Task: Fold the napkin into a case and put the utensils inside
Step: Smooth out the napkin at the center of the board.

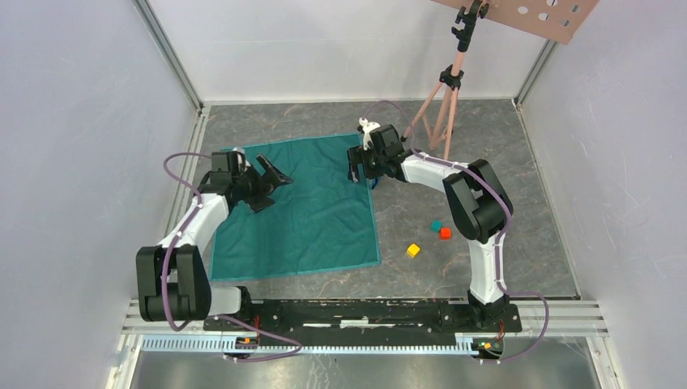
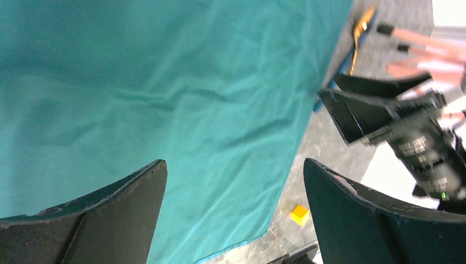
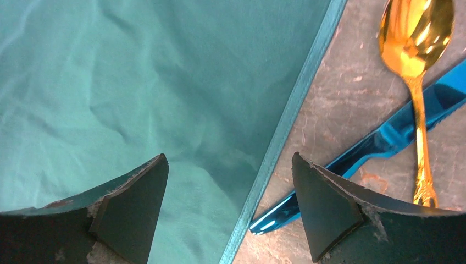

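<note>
Top external | left gripper (image 1: 271, 186), right gripper (image 1: 360, 172) spread | napkin (image 1: 308, 219) flat | cubes (image 1: 445, 232), tripod (image 1: 441, 105) nearby

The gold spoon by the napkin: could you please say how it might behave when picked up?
The gold spoon looks like polished metal, so probably stiff and rather slippery. Its thin handle lies across the blue knife, so a push would likely nudge that too.
</note>
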`<state>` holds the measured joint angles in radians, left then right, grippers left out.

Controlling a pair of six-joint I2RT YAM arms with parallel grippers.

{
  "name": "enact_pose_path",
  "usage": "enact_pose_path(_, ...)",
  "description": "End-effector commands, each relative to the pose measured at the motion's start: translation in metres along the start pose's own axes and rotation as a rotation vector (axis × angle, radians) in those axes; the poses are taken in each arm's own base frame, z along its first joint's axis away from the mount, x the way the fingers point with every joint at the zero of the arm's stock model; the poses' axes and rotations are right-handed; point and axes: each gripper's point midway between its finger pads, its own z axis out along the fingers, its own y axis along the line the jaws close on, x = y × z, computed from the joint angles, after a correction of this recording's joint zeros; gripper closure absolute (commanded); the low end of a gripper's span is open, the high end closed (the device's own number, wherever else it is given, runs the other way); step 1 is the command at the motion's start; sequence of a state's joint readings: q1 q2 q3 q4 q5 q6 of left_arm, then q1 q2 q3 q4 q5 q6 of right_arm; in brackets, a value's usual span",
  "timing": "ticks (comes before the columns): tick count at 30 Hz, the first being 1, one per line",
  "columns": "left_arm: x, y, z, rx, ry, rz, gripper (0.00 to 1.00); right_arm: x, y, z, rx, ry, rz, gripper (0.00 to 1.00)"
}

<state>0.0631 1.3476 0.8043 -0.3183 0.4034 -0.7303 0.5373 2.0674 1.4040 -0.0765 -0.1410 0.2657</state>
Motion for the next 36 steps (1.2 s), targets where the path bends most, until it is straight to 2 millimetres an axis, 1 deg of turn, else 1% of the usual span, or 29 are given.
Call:
enact_pose_path(1,0.034,-0.028,-0.009,0.09,0.066,0.13,0.0,0.015,-0.008,-0.004,0.034,0.031,0.02,0.11)
enact_pose_path(4,0.039,-0.034,-0.016,0.097,0.055,0.157,0.0,0.025,-0.016,-0.012,0.064,0.049,0.023,0.11)
enact_pose_path(7,0.037,-0.032,-0.021,0.073,0.037,0.175,0.0,0.044,-0.04,-0.029,0.188,0.098,0.02,0.11)
enact_pose_path(9,0.036,-0.029,-0.022,0.052,0.036,0.191,0.0,0.053,-0.057,-0.045,0.275,0.105,0.006,0.11)
enact_pose_path(10,0.035,-0.028,-0.022,0.046,0.032,0.197,0.0,0.054,-0.063,-0.053,0.311,0.096,-0.007,0.11)
enact_pose_path(12,0.033,-0.024,-0.02,0.021,0.028,0.204,0.0,0.049,-0.065,-0.061,0.323,0.069,-0.032,0.11)
enact_pose_path(14,0.029,-0.022,-0.018,0.008,0.024,0.202,0.0,0.038,-0.05,-0.058,0.242,0.049,-0.055,0.11)
enact_pose_path(17,0.027,-0.022,-0.013,-0.007,0.037,0.18,0.0,0.021,-0.02,-0.051,0.139,-0.004,-0.043,0.12)
enact_pose_path(18,0.026,-0.02,-0.01,-0.017,0.042,0.175,0.0,0.018,-0.008,-0.047,0.098,-0.019,-0.035,0.12)
enact_pose_path(20,0.022,-0.016,-0.008,-0.045,0.038,0.164,0.0,0.012,0.007,-0.04,0.058,-0.036,-0.024,0.12)
enact_pose_path(22,0.018,-0.01,-0.005,-0.067,0.025,0.155,0.0,0.003,0.021,-0.031,0.035,-0.046,-0.036,0.12)
enact_pose_path(25,0.008,-0.002,0.0,-0.1,-0.003,0.14,0.0,-0.001,0.034,-0.014,0.017,-0.039,-0.051,0.12)
enact_pose_path(27,0.004,0.005,0.006,-0.122,-0.006,0.124,0.0,-0.003,0.038,-0.005,0.012,-0.035,-0.049,0.12)
enact_pose_path(30,0.006,0.016,0.019,-0.133,0.024,0.077,0.0,-0.006,0.041,0.007,0.004,-0.041,-0.039,0.12)
enact_pose_path(32,0.007,0.02,0.024,-0.13,0.021,0.075,0.0,-0.005,0.041,0.015,0.002,-0.045,-0.036,0.12)
enact_pose_path(36,0.006,0.022,0.028,-0.116,-0.002,0.08,0.0,-0.001,0.034,0.034,0.019,-0.03,-0.041,0.13)
